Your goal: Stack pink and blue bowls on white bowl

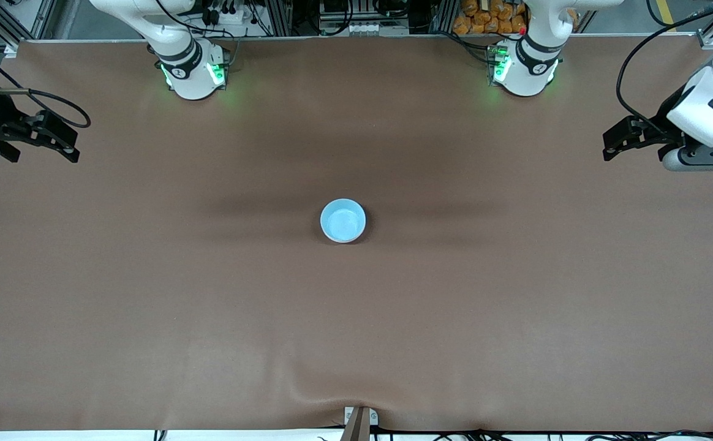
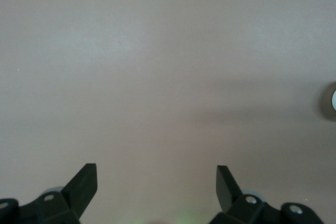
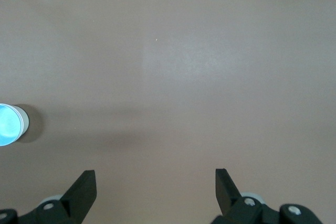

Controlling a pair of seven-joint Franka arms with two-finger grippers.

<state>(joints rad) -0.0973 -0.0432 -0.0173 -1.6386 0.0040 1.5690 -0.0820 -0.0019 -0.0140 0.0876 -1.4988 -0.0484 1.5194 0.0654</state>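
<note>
1. A single stack of bowls stands at the middle of the brown table (image 1: pixel 148 294). From above only the blue bowl (image 1: pixel 343 220) shows, its rim and inside sky blue. In the right wrist view its outer wall looks pale, so it probably sits nested in other bowls, but I cannot tell pink or white apart beneath it.

2. The left gripper (image 1: pixel 615 142) hangs over the table at about 2 o'clock from the bowl, well apart from it, claws spread wide and empty; the left wrist view shows only bare table between them.

3. The right gripper (image 1: pixel 56 138) hangs over the table at about 10 o'clock from the bowl, also well apart, claws spread wide and holding nothing. Both arms appear to be waiting.

4. Judged from this, the stacking looks finished, or nearly so, since no loose bowl lies anywhere else on the table.

5. What could go wrong: if the blue bowl sits tilted or only half seated in the one below, a bump to the table could tip it out. An arm sweeping low toward the middle could also clip the light plastic stack and slide it.
</note>
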